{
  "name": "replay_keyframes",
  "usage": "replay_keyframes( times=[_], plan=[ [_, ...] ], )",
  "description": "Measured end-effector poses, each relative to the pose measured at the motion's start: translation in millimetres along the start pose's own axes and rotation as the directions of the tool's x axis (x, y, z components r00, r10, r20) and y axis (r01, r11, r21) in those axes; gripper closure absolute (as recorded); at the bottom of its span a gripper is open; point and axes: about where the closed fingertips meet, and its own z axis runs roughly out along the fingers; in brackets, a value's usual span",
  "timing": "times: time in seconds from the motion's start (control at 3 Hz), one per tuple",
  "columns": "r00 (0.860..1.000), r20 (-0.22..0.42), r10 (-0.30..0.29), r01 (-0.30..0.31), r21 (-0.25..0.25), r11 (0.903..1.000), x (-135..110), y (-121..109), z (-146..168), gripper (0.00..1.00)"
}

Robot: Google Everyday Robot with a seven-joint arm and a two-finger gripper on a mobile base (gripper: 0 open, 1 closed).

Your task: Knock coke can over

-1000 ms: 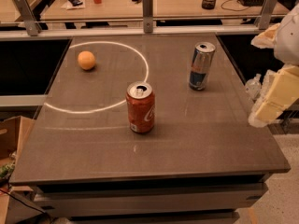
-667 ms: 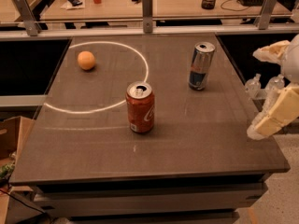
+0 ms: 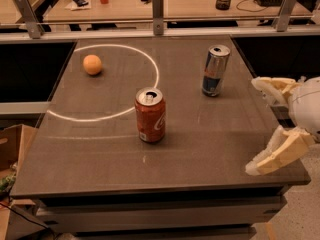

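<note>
**Tipping a stiff, slick can: push high, no grip needed**

Find the coke can (image 3: 150, 115) upright near the middle of the counter (image 3: 210, 149), slightly toward the front edge and just beside the near arc of the white ring (image 3: 156, 74). Note the end effector (image 3: 252, 126) reaching in over the right edge near the front-right corner, spread wide, gripping nothing, well apart from the can.

Expect thin aluminium: rigid enough for a sideways shove, easy to dent under a hard squeeze. Full or empty: impossible to tell from here. Plan for the heavier case and commit to a firm push. Treat the painted wall as slippery and the counter as smooth. Judging by that, avoid contact low on the body, likely to slide the can along still upright. Aim instead for the upper third, just under the silver rim, with one finger or the side of the end effector.

Skip any grasp; tipping needs only a push. Coming from the right, drive toward the left edge, with plenty of counter there for a rolling cylinder. Keep clear of the blue can (image 3: 215, 70) near the back-right corner and the orange (image 3: 92, 64) toward the back-left.
</note>
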Motion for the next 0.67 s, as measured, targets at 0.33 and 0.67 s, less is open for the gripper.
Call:
replay_keyframes(
  times=[0.33, 0.67],
  plan=[
    [0.986, 0.162, 0.035, -0.029, -0.037, 0.9989, -21, 20, 16, 0.0],
    [0.979, 0.198, 0.043, -0.035, -0.042, 0.9985, -33, 21, 16, 0.0]
  ],
)
